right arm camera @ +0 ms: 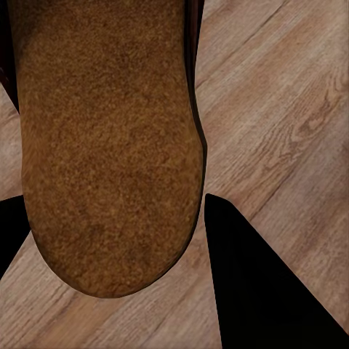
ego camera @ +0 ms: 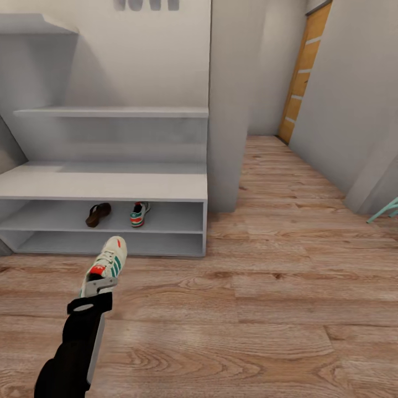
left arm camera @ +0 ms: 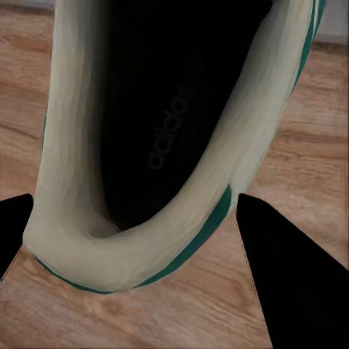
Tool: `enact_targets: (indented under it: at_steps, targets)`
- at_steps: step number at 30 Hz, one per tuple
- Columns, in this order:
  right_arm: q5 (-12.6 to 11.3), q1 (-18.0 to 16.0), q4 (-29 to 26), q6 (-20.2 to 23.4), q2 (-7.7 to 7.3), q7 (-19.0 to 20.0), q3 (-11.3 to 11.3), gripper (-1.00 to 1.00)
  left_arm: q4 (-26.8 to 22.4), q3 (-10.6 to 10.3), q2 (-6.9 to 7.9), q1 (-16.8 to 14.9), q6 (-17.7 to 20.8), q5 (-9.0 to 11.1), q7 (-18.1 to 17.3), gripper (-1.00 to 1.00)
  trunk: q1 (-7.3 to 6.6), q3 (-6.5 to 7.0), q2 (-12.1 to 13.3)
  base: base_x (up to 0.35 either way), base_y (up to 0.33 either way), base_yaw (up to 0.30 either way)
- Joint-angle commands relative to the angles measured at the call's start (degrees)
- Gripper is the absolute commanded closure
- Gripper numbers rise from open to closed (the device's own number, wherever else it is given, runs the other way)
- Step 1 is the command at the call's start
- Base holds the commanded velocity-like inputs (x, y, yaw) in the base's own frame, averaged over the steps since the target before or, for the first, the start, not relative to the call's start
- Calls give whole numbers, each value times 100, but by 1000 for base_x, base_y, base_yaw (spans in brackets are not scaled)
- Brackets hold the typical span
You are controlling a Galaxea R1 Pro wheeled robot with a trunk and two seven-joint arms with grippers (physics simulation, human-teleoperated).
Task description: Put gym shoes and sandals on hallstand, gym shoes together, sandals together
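Left gripper [ego camera: 98, 286] is clamped on the heel end of a gym shoe [ego camera: 108, 262], held above the corridor floor [ego camera: 265, 309] just in front of the hallstand [ego camera: 105, 188], toe pointing toward the rack. In the left wrist view the heel collar of that shoe [left arm camera: 138, 240] sits between the two dark fingers [left arm camera: 291, 269], one finger on each side of the heel, green stripe showing along the outer wall; the dark insole carries a faint "adidas" print. In the right wrist view a sandal [right arm camera: 109, 145] lies between the right gripper's fingers [right arm camera: 254, 283], tan suede-like footbed facing the camera, rounded heel end nearest the fingers, plank floor behind it. The right finger is close beside the sandal edge with a thin gap showing; the other finger only peeks in at the corner, so I cannot tell whether the grip is closed on it. On the rack's upper low shelf, under the bench top: second sandal [ego camera: 98, 214] at left, second gym shoe [ego camera: 139, 214] just right of it, apart, heels toward the near side. Red tongue label visible on the held shoe, text unreadable.
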Motion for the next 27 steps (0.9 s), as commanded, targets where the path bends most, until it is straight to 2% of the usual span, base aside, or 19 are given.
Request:
enact_targets:
  at_steps: [1,5,7,8,10,13,19,25,27]
  targets:
    - [-19,0,0,1,0,-17,0,100,0,-82,-1,5,2,-14,18,100,0,0,0,0,0,0]
    - [-19,0,0,3,-3,-17,0,100,0,-305,-2,9,0,16,50,100,0,0,0,0,0,0]
    - [-19,0,0,3,-3,-17,0,100,0,-742,-2,6,0,43,60,100,0,0,0,0,0,0]
    - [-19,0,0,2,-4,-17,0,100,0,-848,-2,6,0,47,64,100,0,0,0,0,0,0]
    - [-19,0,0,2,-3,-17,0,100,0,-1190,-2,2,0,61,74,100,0,0,0,0,0,0]
    - [-19,0,0,2,-3,-17,0,100,0,-1383,-6,-7,0,68,79,100,0,0,0,0,0,0]
    - [-19,0,0,0,-5,-17,0,100,155,-1469,-8,-20,0,102,81,100,0,0,0,0,0,0]
    - [-19,0,0,3,0,-17,0,100,756,-1485,-3,-86,3,511,84,100,0,0,0,0,0,0]
    - [-19,0,0,2,1,-17,0,100,818,-1484,-1,-197,15,571,87,100,0,0,0,0,0,0]
